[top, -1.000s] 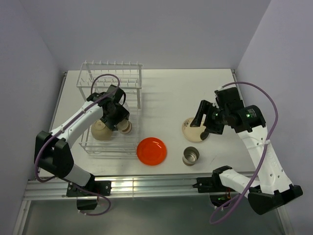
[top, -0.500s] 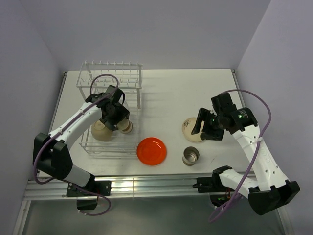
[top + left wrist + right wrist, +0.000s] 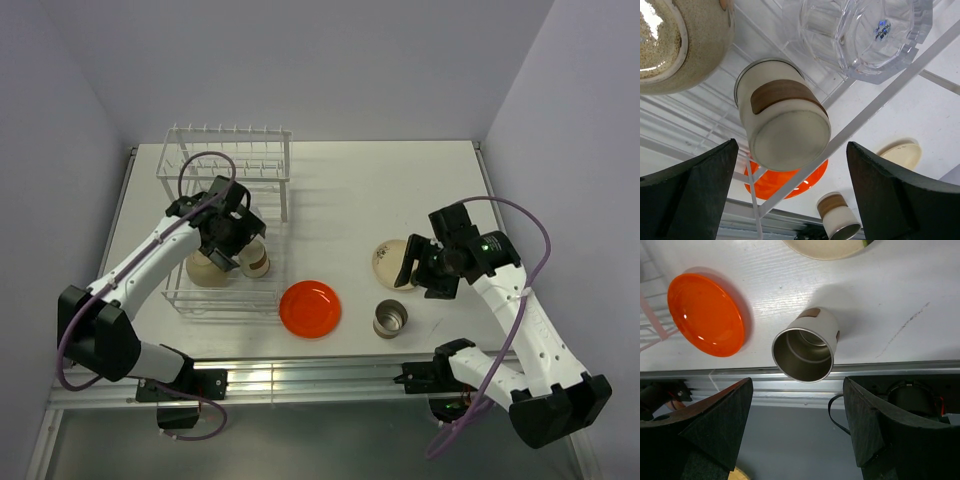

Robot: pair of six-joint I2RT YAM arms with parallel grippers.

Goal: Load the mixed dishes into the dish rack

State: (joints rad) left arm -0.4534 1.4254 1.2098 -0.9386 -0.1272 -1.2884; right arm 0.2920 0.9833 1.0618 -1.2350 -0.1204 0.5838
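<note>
The white wire dish rack (image 3: 228,133) stands at the left. In it lie the white-beige bowl (image 3: 205,268) (image 3: 680,45), a clear glass (image 3: 860,35) and a steel cup (image 3: 259,263) (image 3: 782,122) bottom-up. My left gripper (image 3: 238,250) (image 3: 790,150) hovers just above that cup, open, touching nothing. On the table sit the orange-red plate (image 3: 310,308) (image 3: 705,315), the cream plate (image 3: 388,262) (image 3: 825,247) and a second steel cup (image 3: 390,319) (image 3: 804,346), upright. My right gripper (image 3: 422,272) (image 3: 797,385) is open above that cup and holds nothing.
A rack wire (image 3: 880,100) crosses the left wrist view between the glass and the cup. The table's metal front rail (image 3: 320,378) runs just in front of the orange-red plate and the loose cup. Grey walls close in the left, back and right.
My left gripper has opened wide, letting go of the steel cup in the rack. My right arm has swung nearer and lower, from over the cream plate towards the loose steel cup.
</note>
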